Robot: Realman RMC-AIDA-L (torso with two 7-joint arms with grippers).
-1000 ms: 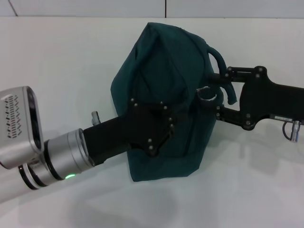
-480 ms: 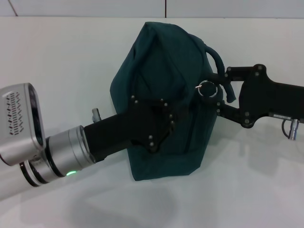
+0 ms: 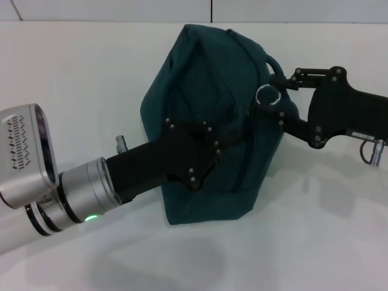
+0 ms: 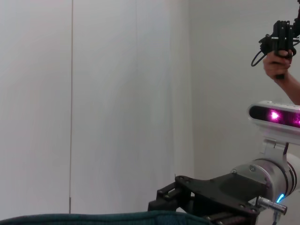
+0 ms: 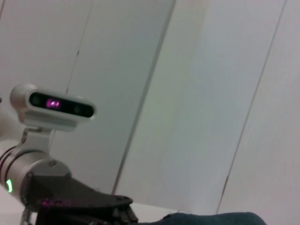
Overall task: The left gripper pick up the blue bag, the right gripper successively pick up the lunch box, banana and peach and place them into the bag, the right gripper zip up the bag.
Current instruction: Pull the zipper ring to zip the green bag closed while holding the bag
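White tabletop [image 3: 73, 79] fills the head view, with a pale wall strip along its far edge. On it stands the blue bag [image 3: 206, 79], the largest thing in sight, bulging and leaning, its top closed over. The lunch box, banana and peach show in no view.

From the robot's left, the left gripper [image 3: 203, 159] reaches in on its silver wrist with the green light lit. Its black fingers [image 3: 212, 145] are pressed against the bag's near side, pinching the fabric. From the right, the right gripper [image 3: 276, 100] sits at the bag's upper right edge. Its two fingers are partly open around the metal ring pull [image 3: 267, 95] of the zipper, beside a dark looped handle [image 3: 276, 65].

The wrist views show more of the room behind: pale wall panels. The left wrist view catches the right gripper [image 4: 161, 204] at the teal fabric [image 4: 93, 218] and a person's hand [image 4: 281, 70] holding a black device far off. The right wrist view shows the left arm's camera and silver wrist.

Against half a second ago, the ring pull has moved up and farther along the bag's top, the right gripper with it, and the bag leans slightly more to the right.
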